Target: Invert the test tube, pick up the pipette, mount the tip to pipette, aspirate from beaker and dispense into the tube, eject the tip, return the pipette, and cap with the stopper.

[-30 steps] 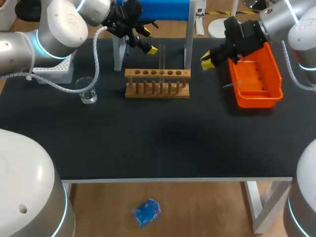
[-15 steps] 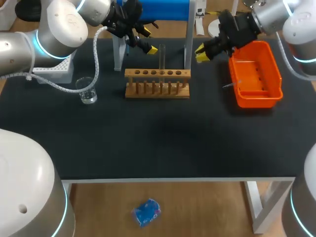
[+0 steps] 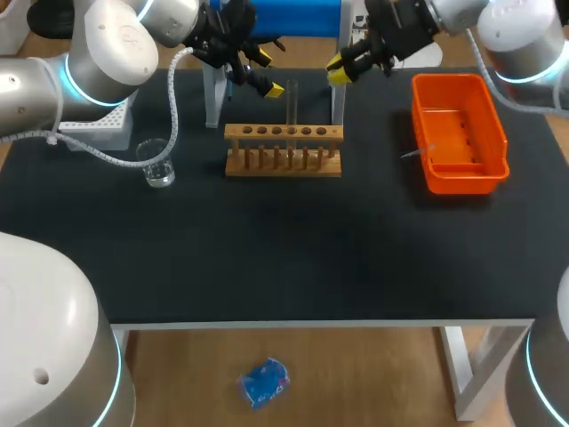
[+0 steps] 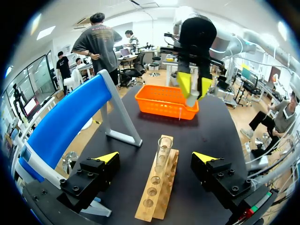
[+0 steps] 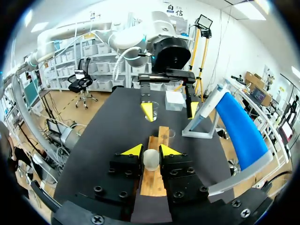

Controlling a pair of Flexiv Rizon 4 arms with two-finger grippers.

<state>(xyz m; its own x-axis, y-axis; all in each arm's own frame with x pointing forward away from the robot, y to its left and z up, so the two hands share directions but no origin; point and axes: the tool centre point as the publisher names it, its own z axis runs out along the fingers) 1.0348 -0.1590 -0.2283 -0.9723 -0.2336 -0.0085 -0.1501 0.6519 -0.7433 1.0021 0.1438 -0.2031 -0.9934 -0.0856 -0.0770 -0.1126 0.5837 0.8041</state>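
The desk carries a wooden rack in its rear half, well back from the front edge. The rack's long axis runs left to right in the head view. A beaker stands apart on the rack's left. An orange tray lies well apart on its right, close to the desk's right edge. A blue-topped stand on pale legs rises just behind the rack and bounds the space there. The test tube stands upright in a hole near the middle of the rack's row, with its long axis vertical and its open mouth up. It is clear glass, straight-walled, and rises well above the rack's top rail. The left claw is spread: its fingers hang up and to the left of the tube's mouth, and neither touches it. The right claw pinches a stopper, a pale rounded plug, with both fingers pressed against it from opposite sides. In the head view the right claw hangs above the desk just beside the stand's right leg, behind the rack's right end and apart from the tube.
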